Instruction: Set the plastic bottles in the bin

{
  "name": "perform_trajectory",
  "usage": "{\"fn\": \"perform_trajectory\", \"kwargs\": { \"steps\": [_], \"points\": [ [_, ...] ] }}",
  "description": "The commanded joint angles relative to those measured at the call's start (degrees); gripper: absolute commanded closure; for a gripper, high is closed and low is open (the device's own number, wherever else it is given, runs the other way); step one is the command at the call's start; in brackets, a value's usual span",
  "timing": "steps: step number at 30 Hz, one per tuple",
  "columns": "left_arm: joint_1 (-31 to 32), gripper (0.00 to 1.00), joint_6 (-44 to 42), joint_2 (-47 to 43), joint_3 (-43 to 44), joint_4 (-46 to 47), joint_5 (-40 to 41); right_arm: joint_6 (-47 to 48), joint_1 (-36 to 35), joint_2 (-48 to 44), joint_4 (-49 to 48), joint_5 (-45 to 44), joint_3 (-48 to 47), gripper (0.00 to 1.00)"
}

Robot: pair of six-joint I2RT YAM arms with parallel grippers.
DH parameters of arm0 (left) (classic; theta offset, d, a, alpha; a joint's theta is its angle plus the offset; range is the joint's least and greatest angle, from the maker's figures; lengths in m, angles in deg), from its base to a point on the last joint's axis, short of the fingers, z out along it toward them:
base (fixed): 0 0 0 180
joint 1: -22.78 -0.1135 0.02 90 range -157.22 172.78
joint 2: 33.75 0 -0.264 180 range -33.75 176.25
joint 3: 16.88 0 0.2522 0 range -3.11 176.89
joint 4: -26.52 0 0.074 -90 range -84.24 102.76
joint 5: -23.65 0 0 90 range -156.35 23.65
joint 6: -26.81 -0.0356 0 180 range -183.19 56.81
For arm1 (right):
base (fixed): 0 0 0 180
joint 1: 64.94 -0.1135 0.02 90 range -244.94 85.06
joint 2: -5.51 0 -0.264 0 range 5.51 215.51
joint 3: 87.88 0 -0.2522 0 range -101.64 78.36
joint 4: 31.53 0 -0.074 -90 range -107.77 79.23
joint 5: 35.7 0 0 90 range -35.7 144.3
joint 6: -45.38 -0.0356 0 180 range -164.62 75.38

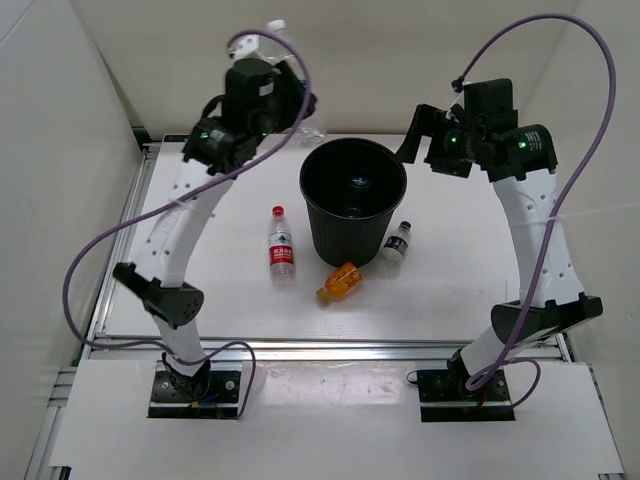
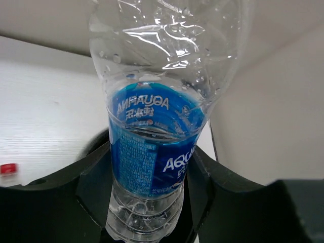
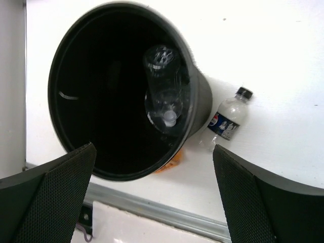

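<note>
left jaws: clamped on blue-label bottle [image 2: 152, 157], label reads "AQU…" | right jaws: wide apart above bin [image 3: 91, 91] | Pepsi-logo bottle [image 3: 228, 115]: lying on counter [image 3: 283, 61], cap pointing away from bin

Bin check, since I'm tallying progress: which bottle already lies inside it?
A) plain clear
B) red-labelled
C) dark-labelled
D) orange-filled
A: the right wrist view shows a plain clear bottle lying inside the bin.
</note>
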Motion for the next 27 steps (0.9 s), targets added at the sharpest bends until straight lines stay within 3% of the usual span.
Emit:
{"fn": "perform_trajectory", "kwargs": {
  "steps": [1, 2, 4, 5, 6, 10, 13, 16, 21, 27],
  "points": [
    [5.1, 0.46, -4.0, 7.8, 2.9, 0.8, -5.9, -0.3, 3.4, -0.6, -2.4, 2.5, -1.3, 0.0],
    [6.7, 0.43, -5.1, 9.6, 3.9, 1.6, -7.4, -0.3, 4.6, -0.1, -2.4, 3.0, -1.3, 0.0],
    [8.0, 0.29, -5.7, 10.2, 4.4, 0.7, -7.5, -0.9, 5.1, -0.1, -2.4, 3.5, -2.1, 0.0],
    [8.6, 0.09, -5.7, 10.2, 4.4, -0.5, -5.1, -1.0, 6.5, -0.1, -2.4, 3.5, -2.1, 0.0],
    [8.6, 0.0, -6.5, 7.7, 3.4, -0.5, -3.3, -1.5, 6.5, -0.1, -2.4, 3.5, -2.1, 0.0],
    [8.6, 0.0, -10.2, 0.1, -0.1, 0.2, 4.2, -4.5, 10.2, -2.8, -3.9, 5.5, 4.6, 0.0],
    [8.6, 0.0, -11.8, -7.5, -3.2, 0.7, 13.4, -9.1, 15.2, -5.4, -6.5, 9.8, 15.7, 0.0],
    [7.0, 0.0, -11.2, -16.2, -12.7, 3.8, 19.7, -13.2, 18.4, -5.4, -7.4, 12.2, 26.0, 0.0],
    [2.8, 0.0, -7.4, -24.4, -28.5, 0.4, 20.5, -14.5, 18.6, 0.7, -12.8, 16.9, 37.9, 0.0],
    [-1.6, 0.0, -3.5, -28.5, -39.1, -9.2, 16.0, -13.9, 14.7, 14.1, -15.7, 17.6, 38.8, 0.0]
  ]
}}
